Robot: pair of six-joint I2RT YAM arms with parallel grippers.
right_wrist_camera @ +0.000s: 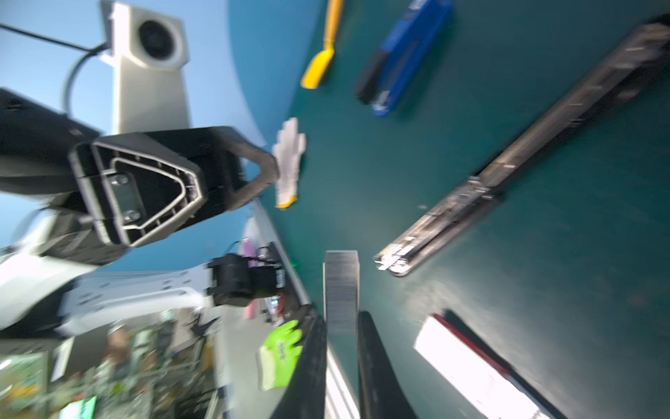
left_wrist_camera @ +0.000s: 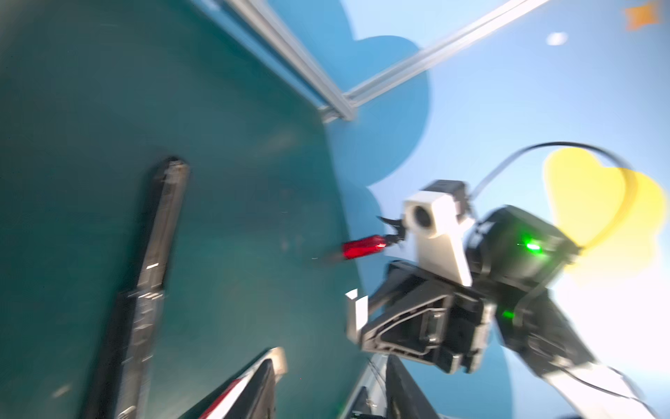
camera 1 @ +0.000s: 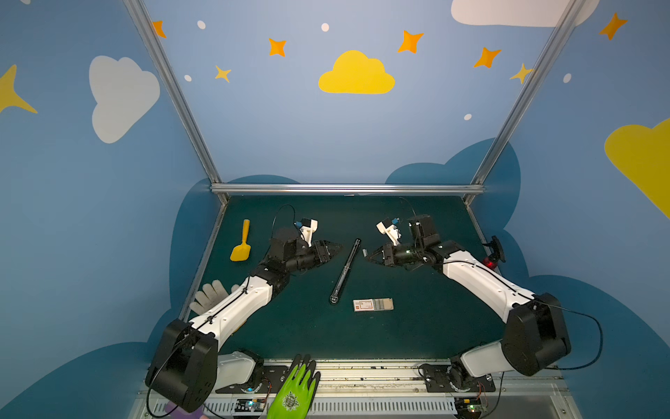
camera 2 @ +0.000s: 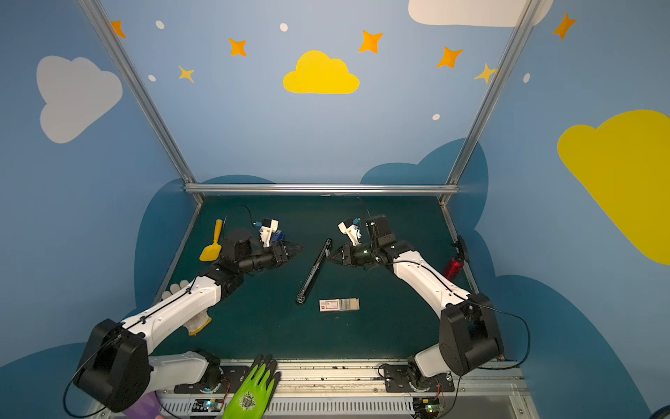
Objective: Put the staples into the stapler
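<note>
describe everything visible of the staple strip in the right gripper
The silvery-grey strip of staples is a short, flat, finely ribbed metal bar. The right gripper is shut on one end; the other sticks out past its tips. It is held off the dark green mat, near the far end of the long black opened stapler, not touching it.

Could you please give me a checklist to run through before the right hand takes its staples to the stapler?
1. Staple strip pinched in the right hand: ok.
2. Stapler opened out flat on the table: ok.
3. Strip lined up over the channel: not ok; it is beside the stapler's far end, at an angle, apart from it.
4. Left hand free to steady the stapler: ok; open, empty, near it, not touching.
5. Channel free of old staples: cannot tell; blurred.
6. Staple box out of the path: ok; it lies nearer the front, apart.
</note>
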